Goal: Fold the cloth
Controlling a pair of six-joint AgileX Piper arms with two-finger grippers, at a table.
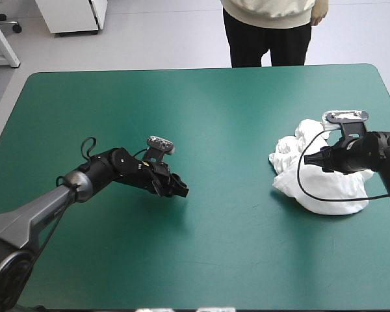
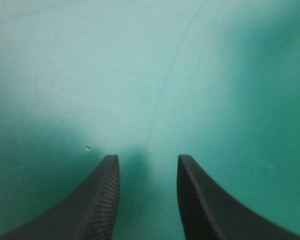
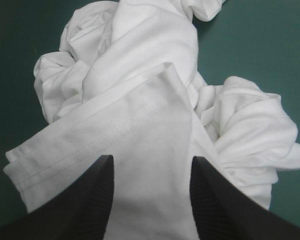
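T-shirt (image 1: pixel 325 188) is a crumpled heap at the table's 3 o'clock side in the high view, near the right edge of the teal-green cover (image 1: pixel 201 117). Right gripper (image 1: pixel 310 160) is over the heap's middle, fingers spread with nothing pinched, and a flat double-stitched hem (image 3: pixel 90 145) lies under and ahead of them. Left gripper (image 1: pixel 180 190) is near table centre with the T-shirt well apart at its 3 o'clock, fingers parted over bare cover.
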